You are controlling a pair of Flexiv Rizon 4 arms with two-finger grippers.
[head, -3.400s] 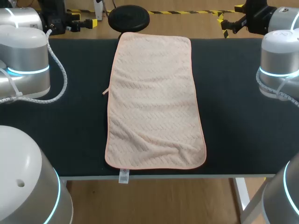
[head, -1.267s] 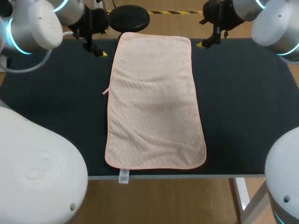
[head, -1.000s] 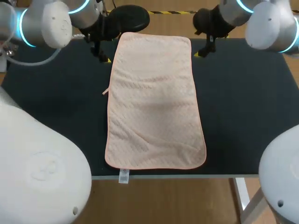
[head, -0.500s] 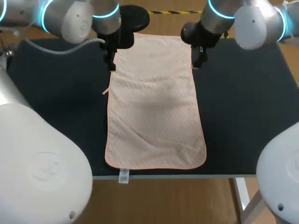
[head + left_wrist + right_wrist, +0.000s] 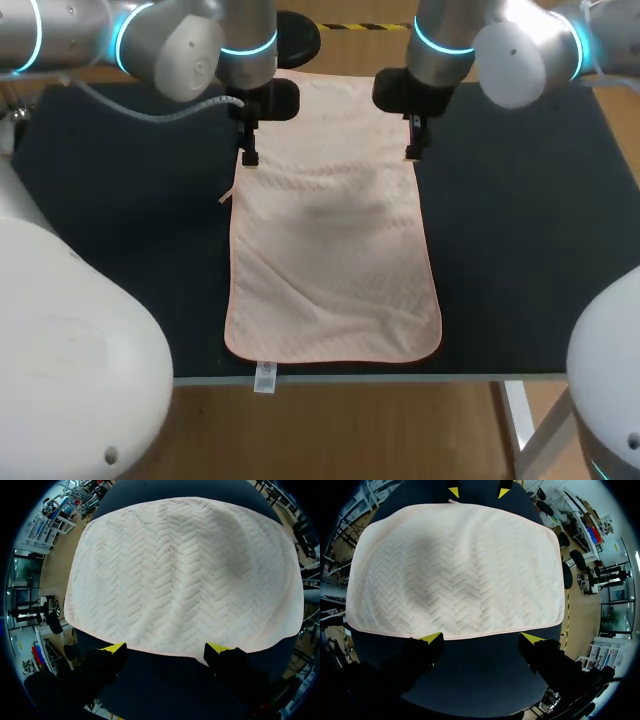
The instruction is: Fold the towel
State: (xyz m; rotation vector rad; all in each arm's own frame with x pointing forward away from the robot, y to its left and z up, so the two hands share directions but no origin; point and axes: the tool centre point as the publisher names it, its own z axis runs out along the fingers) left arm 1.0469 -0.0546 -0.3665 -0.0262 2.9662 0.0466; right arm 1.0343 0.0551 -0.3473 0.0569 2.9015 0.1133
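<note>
Pink towel (image 5: 330, 240), far corners behind arms (image 5: 248, 40) | left fingers (image 5: 114, 648) wide | right fingers (image 5: 432, 638) wide

Silver left arm (image 5: 170, 45) and right arm (image 5: 520, 60) wear glowing cyan rings; black left gripper (image 5: 165, 650) and right gripper (image 5: 482, 639) have yellow tips.

The left arm (image 5: 248, 45) and right arm (image 5: 440, 45) are covering the far corners of the towel (image 5: 330, 240) in the head view. The left gripper (image 5: 247, 159) and right gripper (image 5: 411, 153) are showing too small there to tell how their fingers stand. A tag (image 5: 264, 377) is hanging at the near hem, too small to read.
</note>
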